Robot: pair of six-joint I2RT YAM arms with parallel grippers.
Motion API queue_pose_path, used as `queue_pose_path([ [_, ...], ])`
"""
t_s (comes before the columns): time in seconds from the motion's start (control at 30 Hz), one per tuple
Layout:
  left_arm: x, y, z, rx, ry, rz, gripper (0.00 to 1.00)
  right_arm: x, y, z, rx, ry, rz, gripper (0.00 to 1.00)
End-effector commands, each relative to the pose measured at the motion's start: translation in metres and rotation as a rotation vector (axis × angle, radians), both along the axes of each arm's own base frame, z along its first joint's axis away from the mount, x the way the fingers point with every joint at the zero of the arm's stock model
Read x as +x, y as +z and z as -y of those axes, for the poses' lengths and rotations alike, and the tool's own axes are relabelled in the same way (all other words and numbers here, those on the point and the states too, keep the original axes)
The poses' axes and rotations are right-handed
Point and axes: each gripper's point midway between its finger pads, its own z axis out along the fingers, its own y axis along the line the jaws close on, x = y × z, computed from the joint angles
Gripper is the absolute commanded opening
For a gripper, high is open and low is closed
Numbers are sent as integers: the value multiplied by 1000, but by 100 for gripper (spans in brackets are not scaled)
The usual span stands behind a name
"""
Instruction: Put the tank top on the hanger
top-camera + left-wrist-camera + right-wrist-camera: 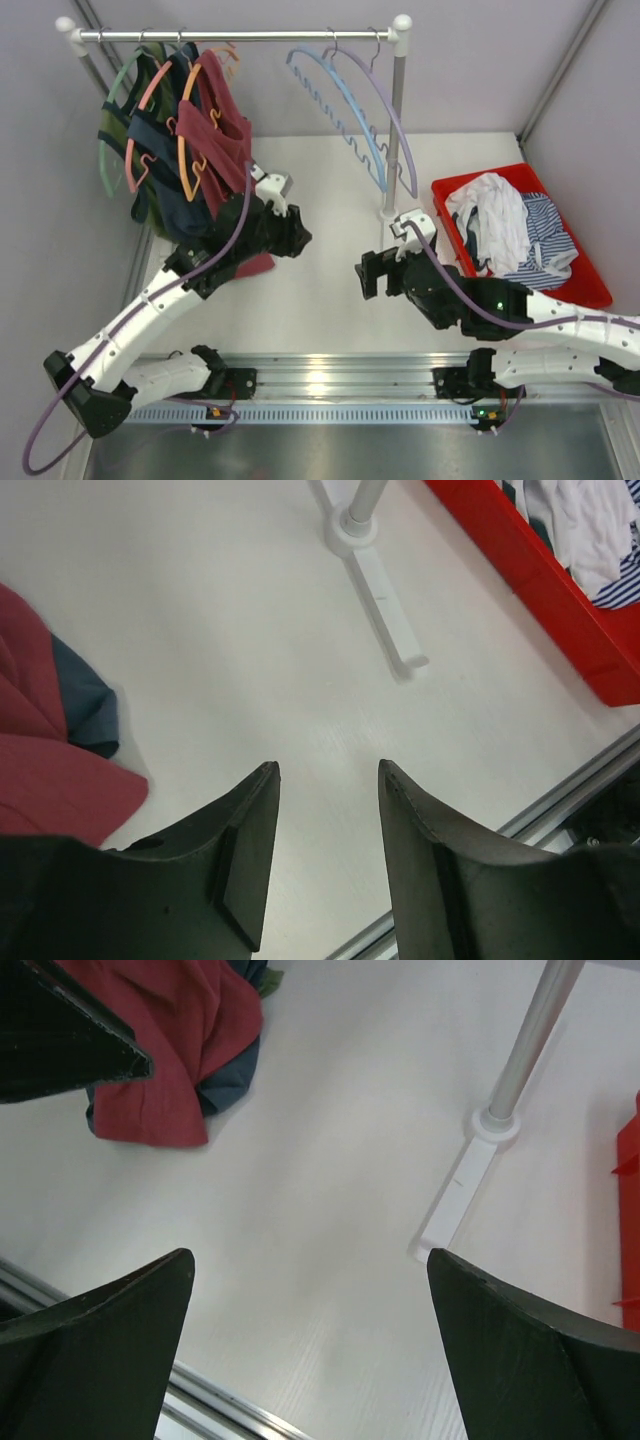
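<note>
The maroon tank top [218,130] hangs on the orange hanger [184,140], which hooks on the rail at the rack's left end. Its lower end hangs above the table by my left arm and shows in the left wrist view [50,770] and the right wrist view [170,1050]. My left gripper [300,240] is open and empty just right of the cloth, over bare table [327,765]. My right gripper [365,275] is wide open and empty over the table's middle [308,1255], facing the left gripper [60,1030].
A dark blue-grey top [160,140] hangs on a pink hanger [135,150] beside a green hanger [105,150]. Light blue and lilac hangers [350,120] hang at the right. The rack post [395,130] and its foot [380,600] stand mid-table. A red bin [590,280] holds white and striped garments.
</note>
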Motion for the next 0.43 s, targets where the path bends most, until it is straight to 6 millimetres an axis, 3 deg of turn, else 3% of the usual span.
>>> queue_pose_path([
  [0.0,-6,9,12,-122,58,102,49,-5,-11,-14,81,34,-54,100],
  [0.03,-10,9,13,-148,61,119,49,-6,-27,-15,64,35,-74,100],
  [0.1,-20,-14,18,-151,51,77,49,-9,-40,-19,86,35,-110,100],
  [0.13,-24,-14,18,-164,49,82,49,-12,-55,-20,70,44,-133,100],
  [0.23,-31,-29,22,-163,35,57,49,-13,-70,-21,74,31,-158,100],
  [0.4,-35,-33,24,-147,21,63,49,-8,-76,-24,69,-5,-169,100],
])
